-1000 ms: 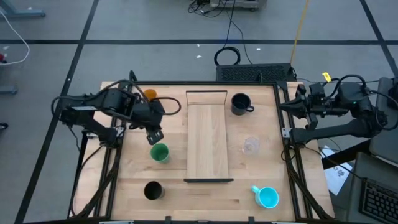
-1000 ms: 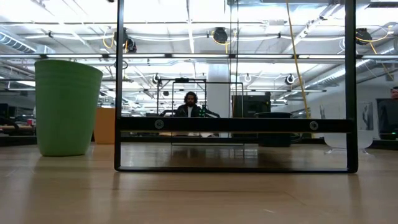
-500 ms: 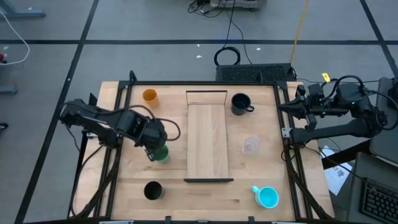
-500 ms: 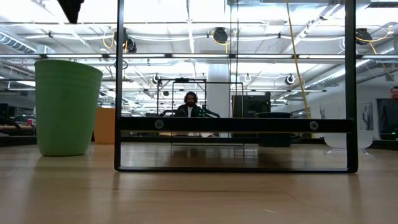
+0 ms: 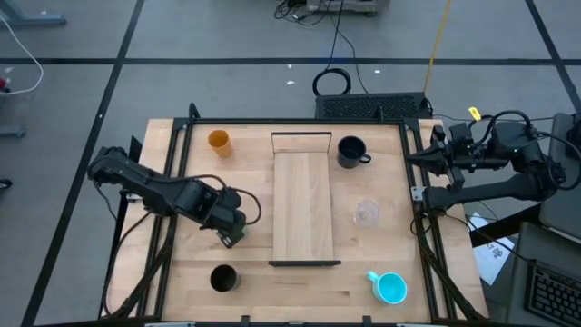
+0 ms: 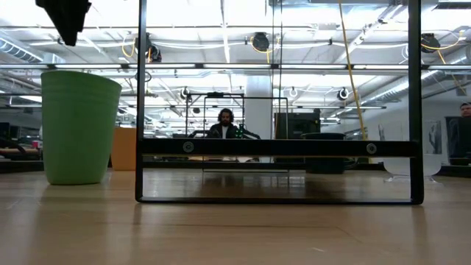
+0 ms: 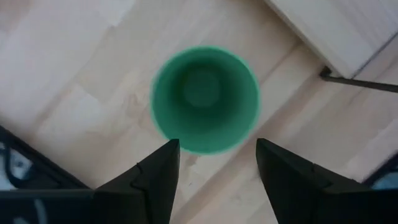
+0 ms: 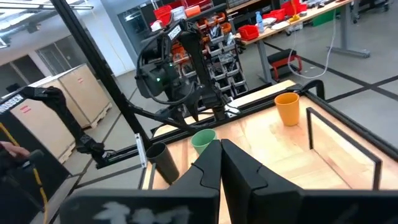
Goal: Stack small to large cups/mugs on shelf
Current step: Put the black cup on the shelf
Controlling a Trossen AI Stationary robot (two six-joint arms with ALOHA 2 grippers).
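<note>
1. Setting: a light-wood worktop (image 5: 182, 272) in an open workshop. The shelf (image 5: 304, 207) lies along its middle and carries no cups. A person sits at a desk far behind it in the low view.

2. Step in hand, as judged: the left hand (image 7: 214, 165) is positioned to take the green cup (image 7: 205, 99), which stands upright on the worktop just beside the shelf's left long edge. Its fingers (image 7: 158, 171) are apart.

3. Relation of cup to hand: in the left wrist view the cup's open mouth sits directly ahead of the hand, its rim near the two fingertips and not touching them. In the low view the hand's tip is above the cup and clear of the rim. In the high view the hand hides the cup.

4. Recommended execution: descend squarely so one finger passes either side of the wall, or one inside and one outside the rim. Close only once well below the rim. Lift vertically before crossing to the shelf.

5. Risk: an off-centre descent could strike the rim and tip the light cup.

6. The right hand (image 8: 221, 162) waits off the worktop, beyond the shelf's right side, fingers together.
</note>
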